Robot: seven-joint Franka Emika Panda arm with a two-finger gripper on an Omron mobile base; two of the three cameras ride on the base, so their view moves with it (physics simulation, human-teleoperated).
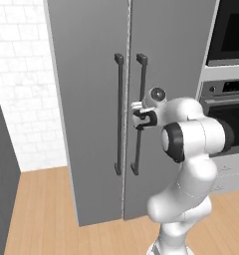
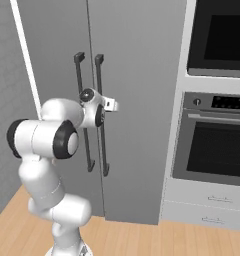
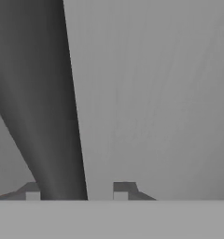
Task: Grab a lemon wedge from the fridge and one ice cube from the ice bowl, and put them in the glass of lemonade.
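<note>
We have our gripper [image 1: 140,115] at the right-hand bar handle [image 1: 139,114] of the fridge [image 1: 91,109], at about mid-height, because both doors are shut and the lemon wedge must be somewhere behind them. In the hand view the dark bar runs up between our two finger tips [image 3: 121,190], one tip on each side of it, with grey door panel beyond. The fingers are spread enough to straddle the bar, but we cannot tell whether they are pressing on it or have a little slack around it. The arm reaches forward with its elbow bent, which we judge leaves room to draw back and swing the right door outward on its outer edge. The left handle [image 1: 118,114] stands just beside the one we straddle, so our hand has to stay narrow and square to the bar. To the right of the fridge is the oven [image 2: 217,145] column, which the opening door would swing toward.
</note>
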